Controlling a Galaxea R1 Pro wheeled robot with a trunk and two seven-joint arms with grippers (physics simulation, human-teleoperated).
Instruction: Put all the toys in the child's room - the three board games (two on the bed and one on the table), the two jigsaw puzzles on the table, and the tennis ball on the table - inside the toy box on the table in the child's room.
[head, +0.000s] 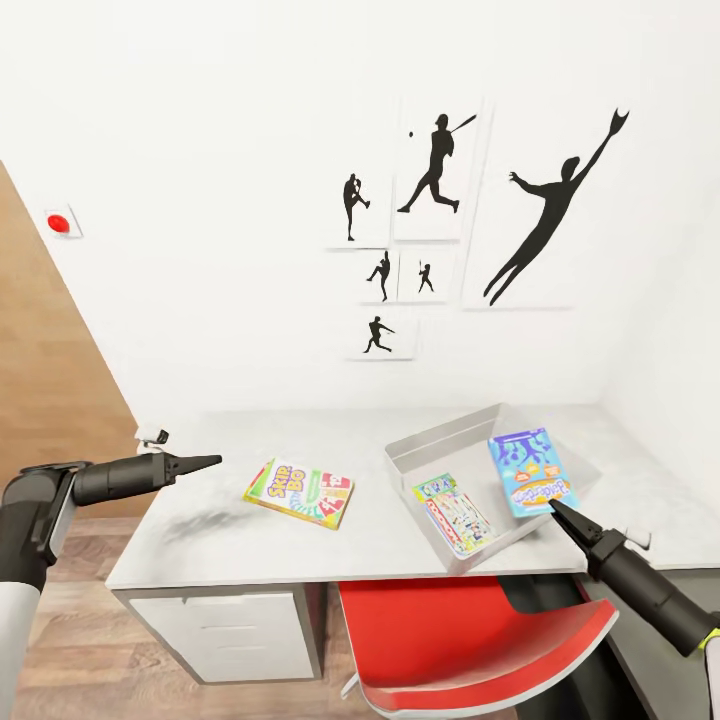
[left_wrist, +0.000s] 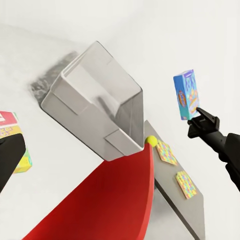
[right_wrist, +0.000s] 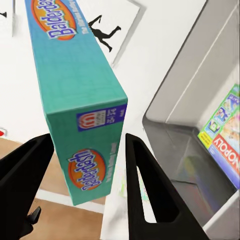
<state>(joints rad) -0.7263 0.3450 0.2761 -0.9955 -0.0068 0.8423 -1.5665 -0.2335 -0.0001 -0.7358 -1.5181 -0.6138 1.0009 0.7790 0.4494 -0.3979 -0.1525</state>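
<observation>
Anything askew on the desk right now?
Yes. The toy box sits flat but turned at an angle to the desk edge. The blue board game is pinched at one corner by the right gripper, above the box, not yet in it. The yellow board game lies on the table, outside.

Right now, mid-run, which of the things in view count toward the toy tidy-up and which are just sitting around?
Job:
Balderdash game, held in the right gripper
Skip-Bo game on the table
Monopoly game in the toy box
tennis ball
two jigsaw puzzles

Lying about:
red chair
silhouette posters
red wall button
</observation>
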